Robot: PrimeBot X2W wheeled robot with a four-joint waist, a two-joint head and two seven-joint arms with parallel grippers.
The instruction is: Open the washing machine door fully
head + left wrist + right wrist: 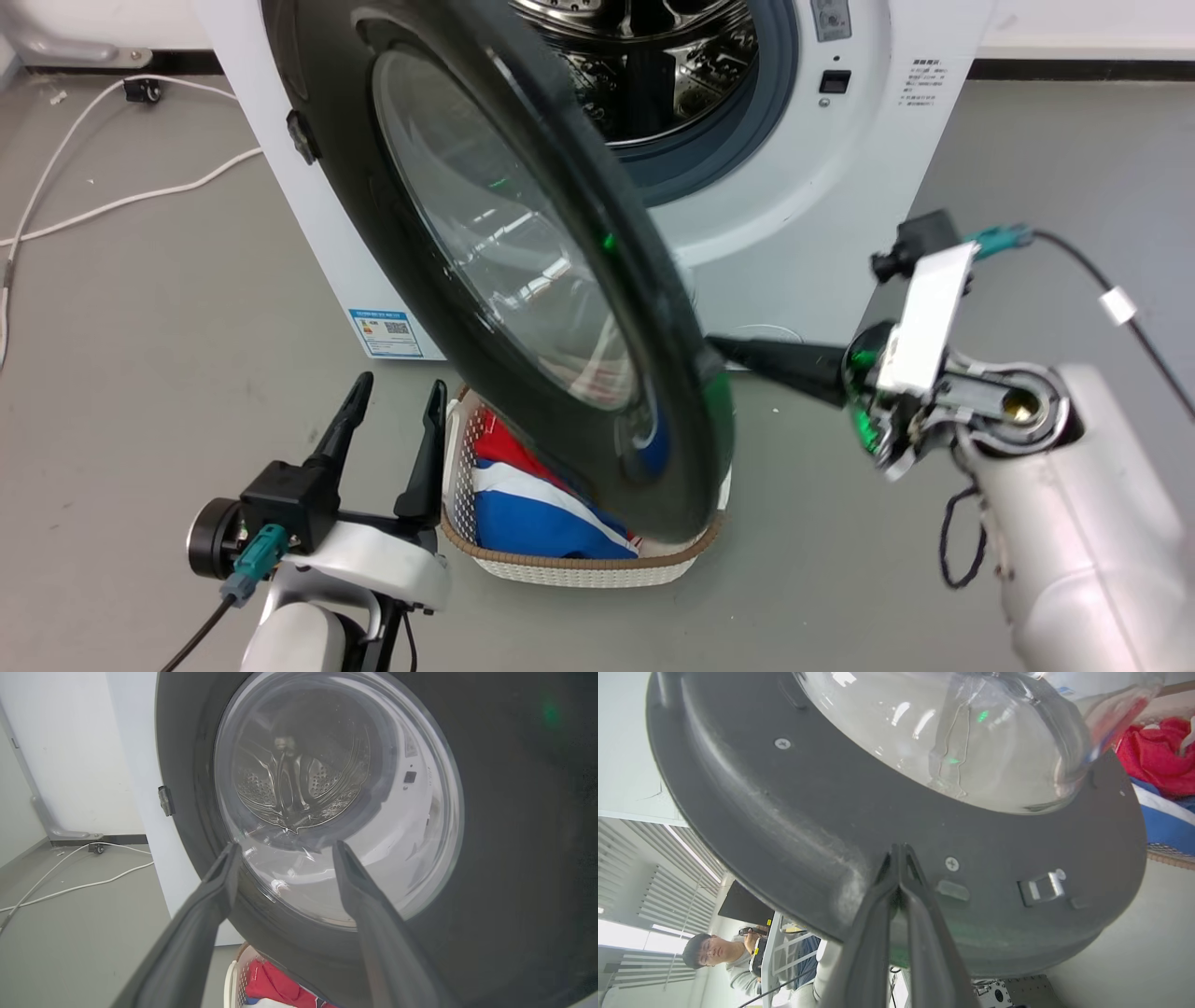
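Observation:
The washing machine door [523, 271], a big black-rimmed disc with a clear glass bowl, stands swung out from the white machine [840, 187], roughly half open. My right gripper [719, 343] is shut, its tips pressed against the door's inner rim [859, 826] near the latch [1043, 889]. Lower left, my left gripper [397, 392] stands open with nothing between its fingers, on the door's outer side. In the left wrist view its fingers [219, 877] frame the glass [336, 793], a short way off it.
A white laundry basket [579, 565] with red and blue cloth sits on the floor under the door. The steel drum mouth [653, 65] is exposed. White cables [112, 201] trail across the grey floor at left. A person [714, 952] sits in the background of the right wrist view.

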